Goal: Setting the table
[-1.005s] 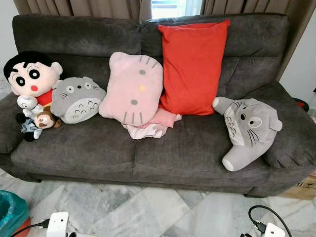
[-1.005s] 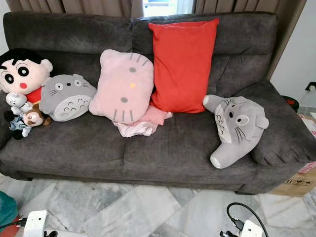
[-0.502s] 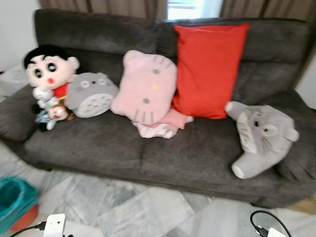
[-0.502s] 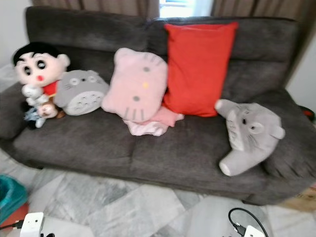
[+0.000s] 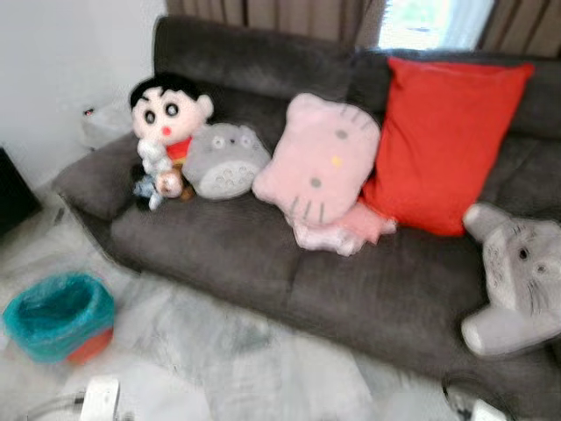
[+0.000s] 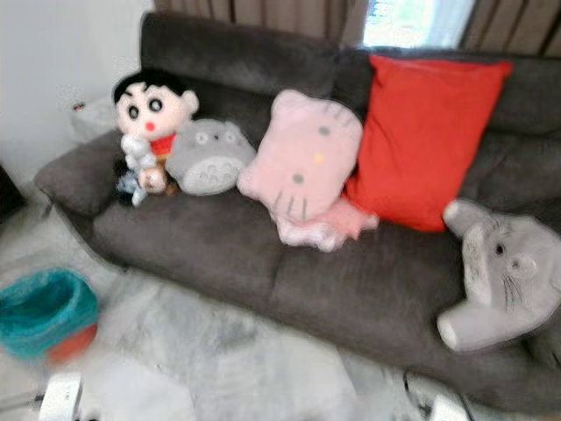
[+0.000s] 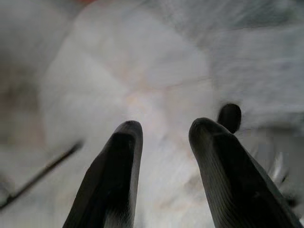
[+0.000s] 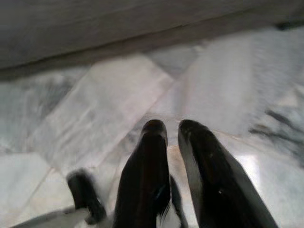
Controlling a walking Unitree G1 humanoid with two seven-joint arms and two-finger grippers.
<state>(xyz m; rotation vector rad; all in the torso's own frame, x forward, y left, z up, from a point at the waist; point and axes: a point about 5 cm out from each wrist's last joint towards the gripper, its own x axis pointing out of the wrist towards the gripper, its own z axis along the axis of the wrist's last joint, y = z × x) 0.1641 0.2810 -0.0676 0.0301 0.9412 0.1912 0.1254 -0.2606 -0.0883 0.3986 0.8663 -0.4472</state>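
My left gripper (image 7: 166, 127) hangs over pale marble floor, its two black fingers apart with nothing between them. My right gripper (image 8: 172, 126) also points down at the marble floor near the foot of the sofa, its fingers almost touching and holding nothing. Ahead stands a dark grey sofa (image 5: 219, 246). The eye views are blurred.
On the sofa lie a red cushion (image 5: 447, 145), a pink cat-face cushion (image 5: 320, 162), a grey plush (image 5: 517, 281) at the right and a black-haired doll (image 5: 166, 114) at the left. A teal bin (image 5: 60, 314) stands on the floor at the left, near a white wall.
The whole picture has slid to the right, so the camera has turned left. The teal bin and the left wall have come further into view. Nothing on the sofa has moved.
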